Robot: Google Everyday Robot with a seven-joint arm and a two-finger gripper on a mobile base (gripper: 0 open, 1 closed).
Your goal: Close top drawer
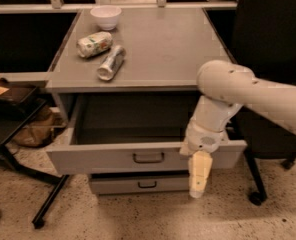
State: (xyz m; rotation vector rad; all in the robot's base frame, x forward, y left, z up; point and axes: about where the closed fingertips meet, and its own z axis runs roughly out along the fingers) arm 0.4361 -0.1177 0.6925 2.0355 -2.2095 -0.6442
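1. Far up and left of my pincer [196, 189], a white bowl [106, 16] stands at the back of the tabletop [173, 44].
2. Nearer, still up-left, a crushed can [94, 44] and a silver can [111, 62] lie on their sides, just beside each other.
3. The top drawer [98, 160] stands pulled out under the tabletop, and its black handle [148, 157] is just left of my pincer.
4. A lower drawer [123, 185] shows left of my pincer's tip.
5. My pincer hangs pointing down before the right end of the top drawer's front. I cannot tell whether it is open or closed.
6. My white arm [268, 96] reaches in from the upper right.
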